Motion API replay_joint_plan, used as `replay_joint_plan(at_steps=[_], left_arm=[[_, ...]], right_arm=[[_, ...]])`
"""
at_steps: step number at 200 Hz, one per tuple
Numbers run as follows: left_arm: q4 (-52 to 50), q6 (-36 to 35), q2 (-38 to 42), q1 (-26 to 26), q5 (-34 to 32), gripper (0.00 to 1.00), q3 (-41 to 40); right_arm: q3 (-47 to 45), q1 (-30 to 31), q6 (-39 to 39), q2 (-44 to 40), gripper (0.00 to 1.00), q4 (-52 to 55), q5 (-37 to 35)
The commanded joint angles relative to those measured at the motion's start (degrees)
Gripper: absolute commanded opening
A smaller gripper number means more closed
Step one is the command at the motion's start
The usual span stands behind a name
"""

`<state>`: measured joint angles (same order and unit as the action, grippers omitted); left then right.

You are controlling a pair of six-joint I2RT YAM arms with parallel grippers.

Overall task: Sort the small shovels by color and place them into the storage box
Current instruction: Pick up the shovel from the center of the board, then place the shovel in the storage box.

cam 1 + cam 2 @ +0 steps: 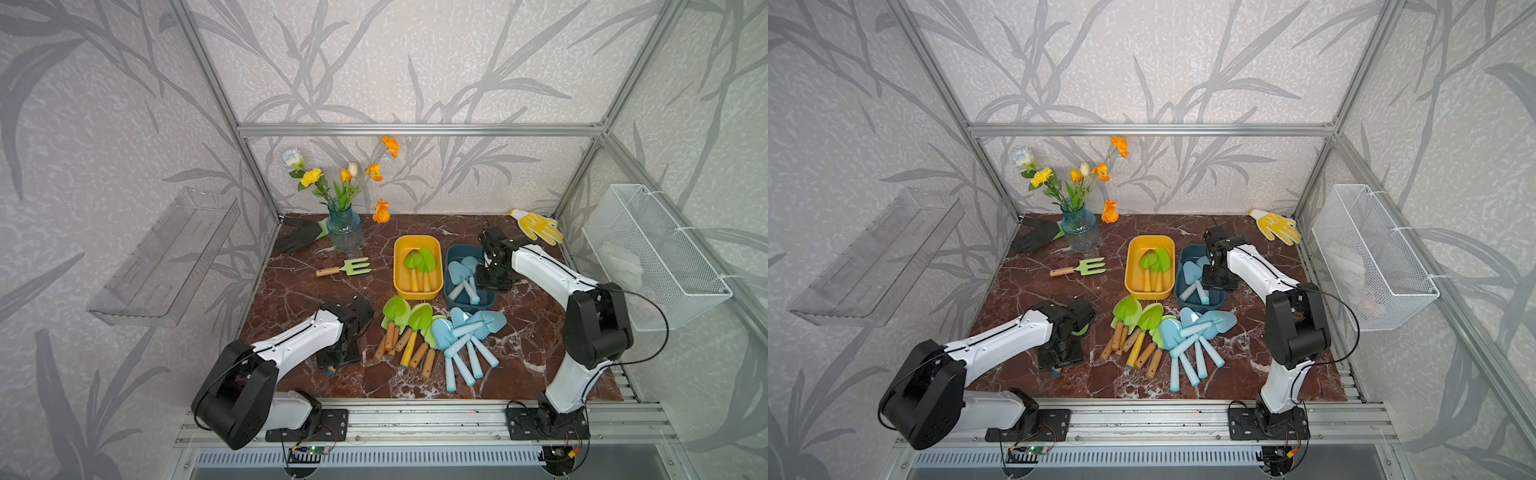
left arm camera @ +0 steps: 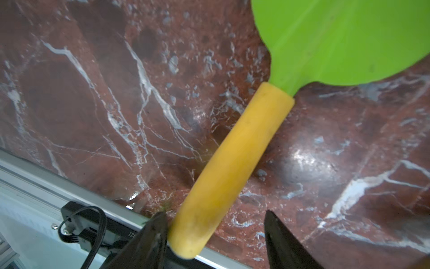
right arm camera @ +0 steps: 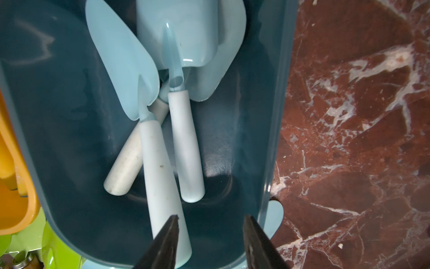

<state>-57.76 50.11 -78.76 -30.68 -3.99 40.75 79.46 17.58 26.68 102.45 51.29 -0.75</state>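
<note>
My left gripper (image 2: 215, 213) stands open, wider than the yellow handle of the green shovel (image 2: 232, 167) that lies between its fingers. One finger (image 2: 156, 235) touches the butt end of the handle. The other stands clear of it, so I have no clamp on the shovel. The handle's long axis runs slantwise out from the jaws to the lime blade, so my fingers sit at an angle across it. The handle is off centre, too, hard against one side. I cannot tell whether the shovel rests on the marble table (image 1: 299, 299) or hangs a little above it.

All this is at the near left of the table, just left of the heap of green shovels (image 1: 397, 309). The yellow box (image 1: 397, 266), with a few green shovels in it, lies farther off and to the right, beyond that heap. My left arm is the nearer one. I judge the next move is to close evenly, lift, then carry far and right over the heap.

My right gripper (image 3: 210, 217) hangs over the dark blue box (image 3: 58, 139), jaws apart with nothing between them. Three blue shovels (image 3: 160, 151) lie inside, and one handle ends beside a finger, not in the gap. The heap of blue shovels (image 1: 482, 324) waits just near of that box.
</note>
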Motion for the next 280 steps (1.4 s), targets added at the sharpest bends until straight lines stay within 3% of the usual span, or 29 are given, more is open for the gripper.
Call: replay_joint_plan(at_steps=[1, 8, 31, 49, 88, 115, 170, 223, 265, 280], left_arm=[[1.88, 0.07, -2.37, 0.20, 1.09, 0.61, -0.51], [2.26, -0.05, -3.15, 0.26, 1.30, 0.57, -0.58], [2.61, -0.53, -4.78, 0.20, 1.14, 0.21, 0.09], [0.92, -0.27, -4.58, 0.24, -0.48, 0.00, 1.97], [-5.24, -3.00, -1.45, 0.02, -4.15, 0.00, 13.32], [-5.02, -9.84, -3.82, -0.17, -0.81, 0.00, 25.39], [-3.58, -17.29, -26.49, -1.89, 9.35, 0.00, 52.84], [-6.81, -19.97, -48.96, -4.31, 13.05, 0.00, 79.74], [-9.61, -19.91, -57.49, -4.57, 14.62, 0.00, 88.79], [-9.58, -19.78, -58.90, -4.52, 14.99, 0.09, 89.18]], right_arm=[[-0.79, 0.17, 0.89, -2.82, 0.47, 0.01, 0.73], [-1.04, 0.17, 0.83, -2.94, 0.47, -0.02, 0.58], [-1.80, 0.17, 0.67, -3.69, 0.47, -0.14, 0.18], [-2.28, 0.16, 0.57, -4.14, 0.47, -0.26, 0.27], [-2.82, 0.17, 0.39, -4.32, 0.47, -0.31, 0.41], [-3.15, 0.18, 0.57, -6.28, 0.47, -0.45, 0.25], [-4.51, -0.56, 1.27, -9.03, 0.47, 0.56, 0.16], [-6.88, -1.26, 1.70, -13.31, 0.47, 2.20, -0.50], [-8.91, -1.43, 1.89, -15.94, 0.47, 2.59, -0.29], [-9.09, -1.46, 1.85, -16.30, 0.47, 2.68, -0.10]])
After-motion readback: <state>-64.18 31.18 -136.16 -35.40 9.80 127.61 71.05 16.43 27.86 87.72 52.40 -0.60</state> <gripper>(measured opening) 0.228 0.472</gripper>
